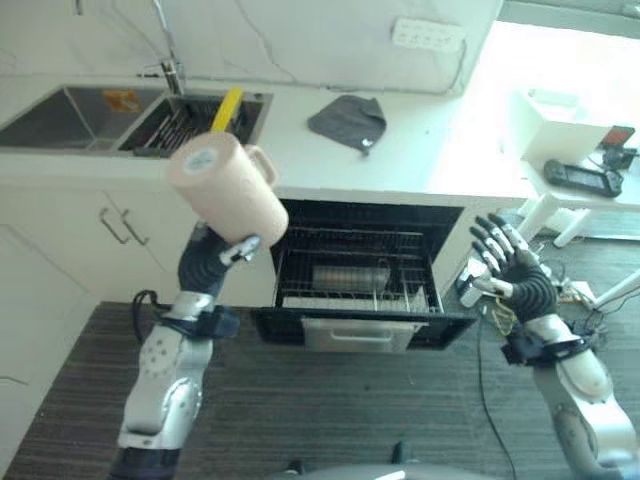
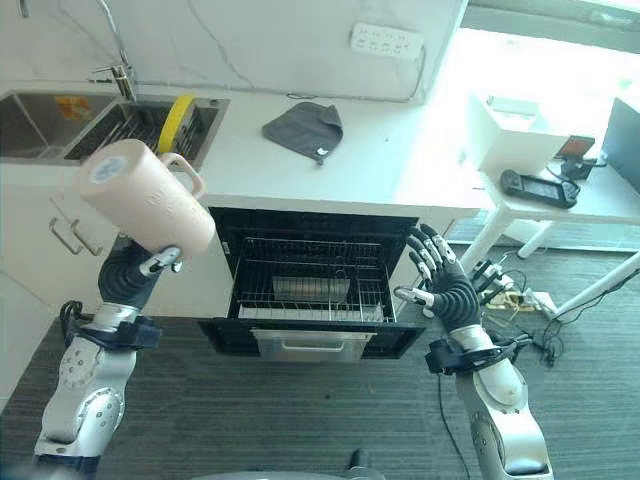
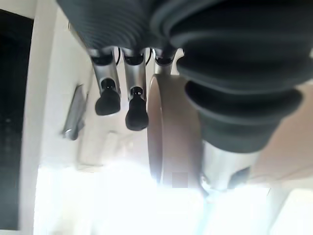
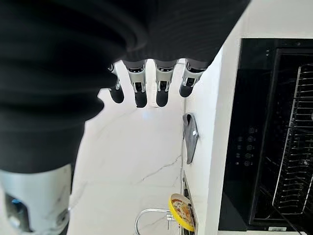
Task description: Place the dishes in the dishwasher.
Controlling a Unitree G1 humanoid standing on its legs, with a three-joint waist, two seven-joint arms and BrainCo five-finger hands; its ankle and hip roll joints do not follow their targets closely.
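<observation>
Mug held high on the left, dishwasher open below

Above the left cabinet front, the left hand [image 1: 205,262] is raised on an upright forearm with its fingers curled round a pale pink mug [image 1: 226,188]. That mug is tilted, its flat base turned up and to the left, its handle on the right side toward the counter edge. It sits on top of the hand, and a dark-tipped finger shows against the lower side of it. From the left wrist view the mug's wall [image 3: 173,142] lies close against the ribbed cover, with two fingertips [image 3: 137,115] curled just beside it.

On the right, the right hand [image 2: 447,282] is lifted in front of the counter's right end, palm turned toward the dishwasher, fingers spread apart and straight, holding nothing. The right wrist view shows its fingertips [image 4: 141,98] in a loose row.

Between the two hands the dishwasher [image 1: 360,325] stands open under the white counter [image 1: 420,150], its wire rack [image 1: 350,265] visible inside. At the far left a sink [image 1: 70,115] holds a drying rack with a yellow plate [image 1: 227,108] standing on edge. A grey cloth [image 1: 349,121] lies on the counter, far from both hands
</observation>
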